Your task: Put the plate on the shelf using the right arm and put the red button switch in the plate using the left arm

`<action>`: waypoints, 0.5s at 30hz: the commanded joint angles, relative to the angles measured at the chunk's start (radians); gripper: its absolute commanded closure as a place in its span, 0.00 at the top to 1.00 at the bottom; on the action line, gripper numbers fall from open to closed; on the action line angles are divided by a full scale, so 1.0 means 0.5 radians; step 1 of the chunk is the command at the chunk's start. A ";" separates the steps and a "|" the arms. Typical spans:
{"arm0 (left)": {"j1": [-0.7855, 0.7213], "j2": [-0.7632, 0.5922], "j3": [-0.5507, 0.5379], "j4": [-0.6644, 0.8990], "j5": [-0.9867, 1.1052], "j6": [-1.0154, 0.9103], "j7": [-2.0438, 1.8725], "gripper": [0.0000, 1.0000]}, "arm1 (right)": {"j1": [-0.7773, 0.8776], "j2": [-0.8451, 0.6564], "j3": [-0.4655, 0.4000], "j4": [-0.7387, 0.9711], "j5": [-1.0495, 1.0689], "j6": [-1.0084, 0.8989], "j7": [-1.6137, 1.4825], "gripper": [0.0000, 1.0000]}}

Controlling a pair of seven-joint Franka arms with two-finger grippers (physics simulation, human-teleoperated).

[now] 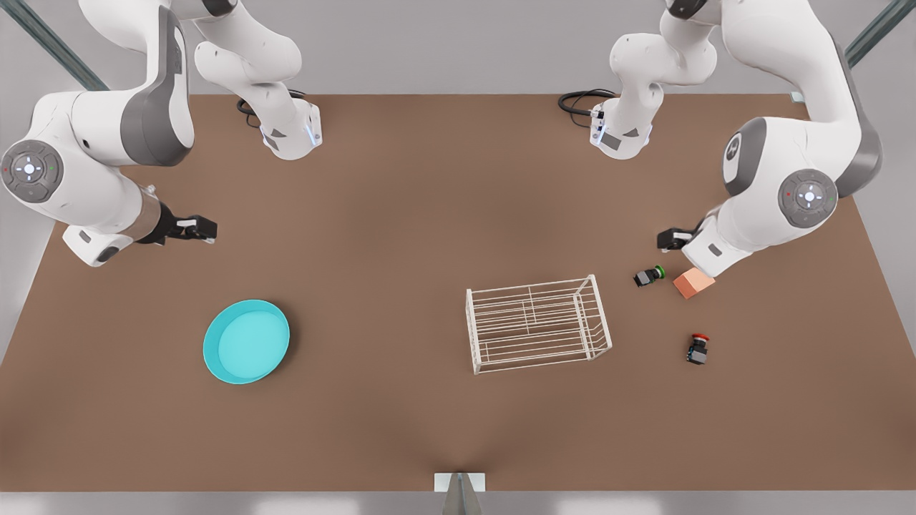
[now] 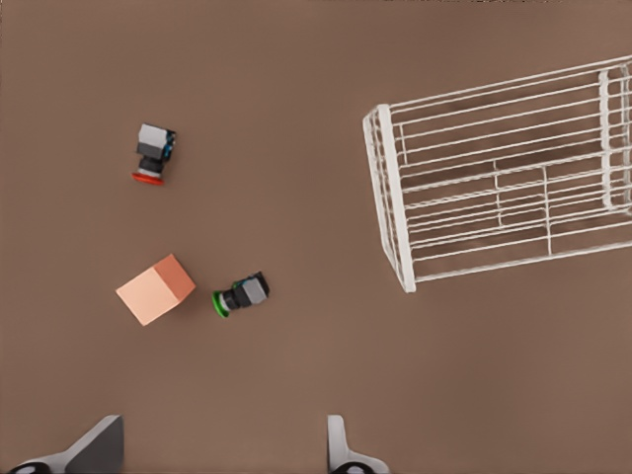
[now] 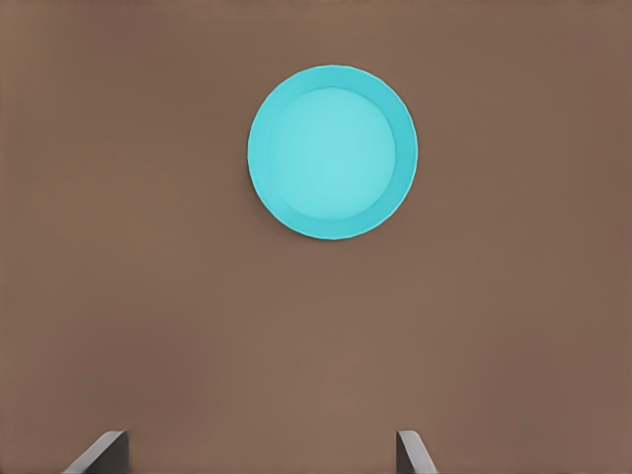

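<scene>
The turquoise plate (image 1: 247,341) (image 3: 332,151) lies flat on the brown table at the front view's left. My right gripper (image 1: 204,229) (image 3: 259,454) hangs open above the table behind it, holding nothing. The white wire shelf (image 1: 537,324) (image 2: 499,188) stands empty right of centre. The red button switch (image 1: 698,348) (image 2: 153,155) lies on the table to the shelf's right. My left gripper (image 1: 669,239) (image 2: 219,454) hovers open behind it, high over the table and apart from every object.
A green-capped switch (image 1: 649,276) (image 2: 240,294) and an orange cube (image 1: 693,283) (image 2: 156,289) lie side by side between the left gripper and the red button switch. Both arm bases (image 1: 290,132) stand at the table's far edge.
</scene>
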 commanded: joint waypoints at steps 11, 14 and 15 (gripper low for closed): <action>0.003 0.012 -0.003 0.025 -0.013 0.037 -0.054 1.00 | -0.411 1.047 -0.003 0.452 0.311 0.770 -1.004 1.00; -0.009 0.012 -0.006 0.022 -0.013 0.037 -0.054 1.00 | -0.448 1.164 -0.003 0.446 0.470 0.945 -1.286 1.00; -0.006 0.015 -0.006 0.022 -0.028 0.037 -0.054 1.00 | -0.500 1.204 0.000 0.437 0.547 0.991 -1.434 1.00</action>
